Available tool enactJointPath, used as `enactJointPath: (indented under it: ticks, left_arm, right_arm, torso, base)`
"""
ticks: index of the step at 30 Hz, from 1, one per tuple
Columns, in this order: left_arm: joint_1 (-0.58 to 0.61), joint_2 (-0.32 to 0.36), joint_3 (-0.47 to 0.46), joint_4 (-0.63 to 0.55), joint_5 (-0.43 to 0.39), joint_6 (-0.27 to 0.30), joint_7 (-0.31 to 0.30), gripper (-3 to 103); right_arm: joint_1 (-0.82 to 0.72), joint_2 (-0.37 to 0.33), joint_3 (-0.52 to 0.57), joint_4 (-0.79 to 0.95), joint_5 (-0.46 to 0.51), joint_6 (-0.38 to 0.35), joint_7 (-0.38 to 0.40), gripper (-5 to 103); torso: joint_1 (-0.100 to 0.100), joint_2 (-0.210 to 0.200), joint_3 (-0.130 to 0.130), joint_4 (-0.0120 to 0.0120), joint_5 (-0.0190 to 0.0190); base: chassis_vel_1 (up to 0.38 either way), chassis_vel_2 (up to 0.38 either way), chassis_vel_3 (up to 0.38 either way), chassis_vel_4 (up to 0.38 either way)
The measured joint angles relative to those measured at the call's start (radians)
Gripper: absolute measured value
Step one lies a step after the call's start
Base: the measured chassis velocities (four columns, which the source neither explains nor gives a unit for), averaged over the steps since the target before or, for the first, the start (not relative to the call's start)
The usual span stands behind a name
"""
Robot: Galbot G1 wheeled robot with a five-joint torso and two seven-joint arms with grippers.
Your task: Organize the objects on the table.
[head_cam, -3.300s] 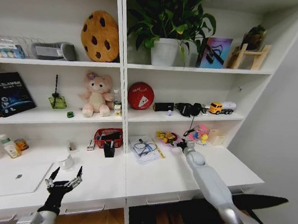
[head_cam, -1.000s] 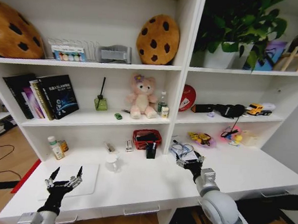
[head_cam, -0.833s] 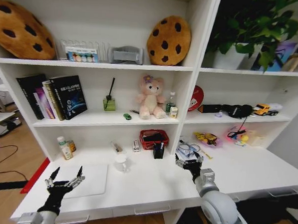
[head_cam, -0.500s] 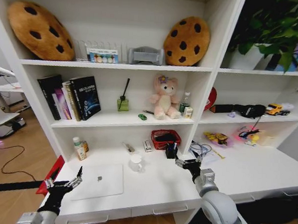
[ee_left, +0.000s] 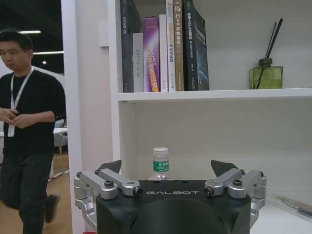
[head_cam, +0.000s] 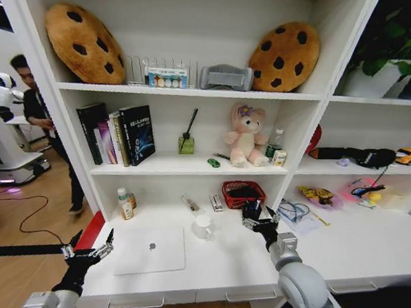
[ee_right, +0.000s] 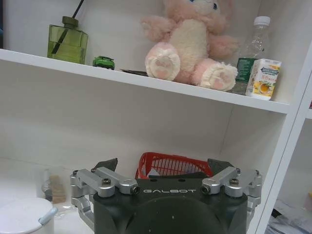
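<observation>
Both grippers spread and empty: left gripper (head_cam: 88, 253) off the table's (head_cam: 213, 265) corner, right gripper (head_cam: 260, 223) above it near the pen holder.

You're looking at a home-office corner mocked up inside a lab or office: white shelving (head_cam: 195, 93) over a white tabletop (head_cam: 220, 262) holds books (head_cam: 120, 134), cookie-shaped cushions (head_cam: 81, 31), a plush bear (head_cam: 246, 134), a reed diffuser (head_cam: 186, 143) and a closed silver laptop (head_cam: 151, 250), while another white robot (head_cam: 6, 140) stands on the wood floor (head_cam: 23, 206).
</observation>
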Motion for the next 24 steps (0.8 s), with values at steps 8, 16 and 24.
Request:
enactJointPath:
  ticks: [8, 16, 24]
  left_arm:
    - [0.0, 0.0, 0.0, 0.0, 0.0, 0.0, 0.0, 100]
    - [0.0, 0.0, 0.0, 0.0, 0.0, 0.0, 0.0, 100]
    - [0.0, 0.0, 0.0, 0.0, 0.0, 0.0, 0.0, 100]
  right_arm:
    - [0.001, 0.001, -0.002, -0.004, 0.012, 0.004, 0.004, 100]
    - [-0.016, 0.002, 0.004, 0.01, 0.016, 0.014, 0.005, 100]
    - [-0.026, 0.006, 0.007, 0.021, 0.013, 0.014, 0.005, 100]
  torso:
    - [0.0, 0.0, 0.0, -0.0003, -0.0002]
    - [0.0, 0.0, 0.0, -0.0003, -0.0001]
    - [0.0, 0.0, 0.0, -0.0003, -0.0001]
  base:
    - [0.0, 0.0, 0.0, 0.0]
    - [0.0, 0.0, 0.0, 0.0]
    - [0.054, -0.059, -0.073, 0.07]
